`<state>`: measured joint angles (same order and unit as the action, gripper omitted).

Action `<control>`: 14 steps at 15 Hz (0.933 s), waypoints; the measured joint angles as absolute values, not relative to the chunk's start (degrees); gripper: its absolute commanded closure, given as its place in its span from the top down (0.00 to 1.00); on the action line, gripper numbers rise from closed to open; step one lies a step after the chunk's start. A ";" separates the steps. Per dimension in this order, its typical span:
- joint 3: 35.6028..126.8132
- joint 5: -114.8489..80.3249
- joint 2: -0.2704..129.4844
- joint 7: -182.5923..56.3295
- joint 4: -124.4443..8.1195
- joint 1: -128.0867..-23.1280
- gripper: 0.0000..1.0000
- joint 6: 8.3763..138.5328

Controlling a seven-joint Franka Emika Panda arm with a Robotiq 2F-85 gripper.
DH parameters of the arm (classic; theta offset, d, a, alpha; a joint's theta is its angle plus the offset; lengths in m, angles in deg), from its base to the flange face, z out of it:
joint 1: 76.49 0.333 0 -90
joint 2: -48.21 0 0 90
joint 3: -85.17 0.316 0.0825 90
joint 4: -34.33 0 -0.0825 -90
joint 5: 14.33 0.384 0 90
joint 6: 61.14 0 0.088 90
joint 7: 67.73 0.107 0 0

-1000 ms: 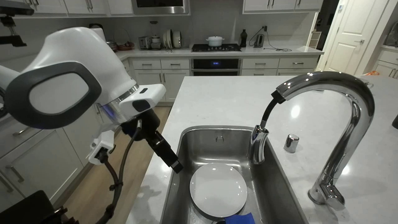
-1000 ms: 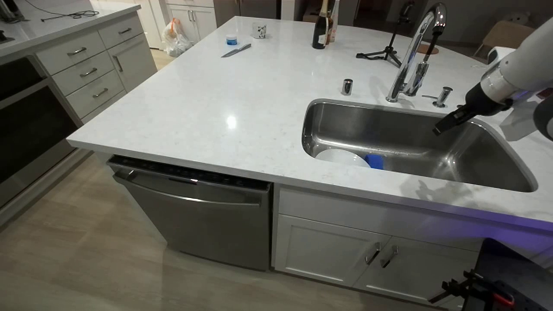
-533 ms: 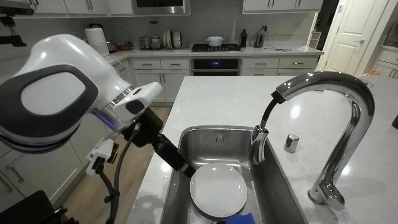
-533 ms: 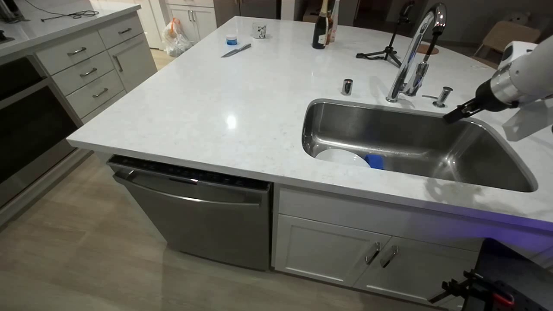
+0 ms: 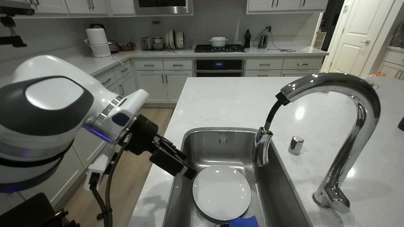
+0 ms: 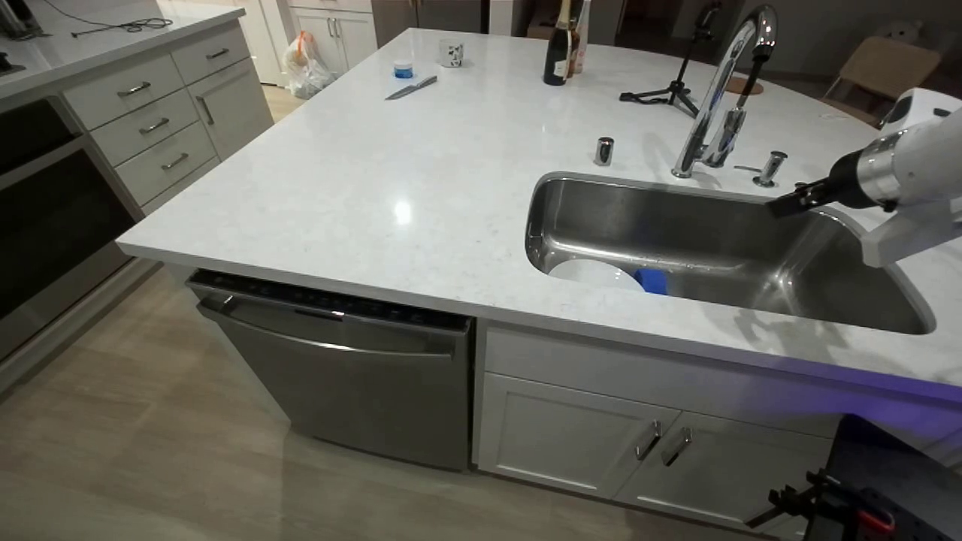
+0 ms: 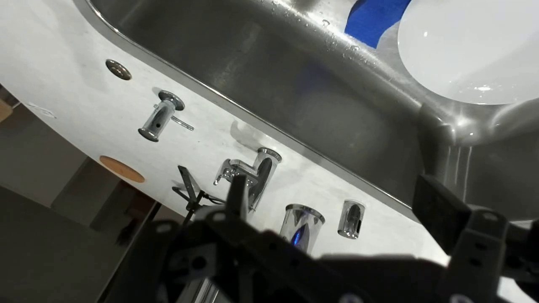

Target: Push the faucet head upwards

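Note:
The faucet head (image 5: 262, 146) is a chrome cylinder. It hangs on a short black hose below the end of the arched chrome faucet (image 5: 367, 119), over the sink's far side edge. The faucet head also shows in an exterior view (image 6: 726, 139). In the wrist view the faucet head (image 7: 302, 225) is upright in the picture between my fingers, its lower part in the picture hidden by the gripper. My gripper (image 5: 188, 165) is open and empty over the sink. It also shows in an exterior view (image 6: 782, 207) and in the wrist view (image 7: 332, 193).
A steel sink (image 5: 284, 189) holds a white plate (image 5: 222, 192) and a blue cloth or sponge (image 5: 243, 222). A chrome knob (image 5: 296, 145) and a soap dispenser (image 6: 770, 169) stand on the counter (image 6: 338, 180). A small tripod (image 6: 676, 94) stands behind the faucet.
The arm has moved only a little, and the wrist has turned so the gripper points flatter and its two fingers show apart. The faucet head hangs as before.

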<state>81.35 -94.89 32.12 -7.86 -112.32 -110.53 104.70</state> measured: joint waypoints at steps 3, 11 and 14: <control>81.28 -94.82 32.26 -7.87 -112.32 -110.52 1.00 104.70; 81.83 -96.42 34.37 -3.76 -109.79 -110.50 1.00 103.56; 82.18 -102.61 37.50 5.02 -105.26 -110.50 1.00 103.39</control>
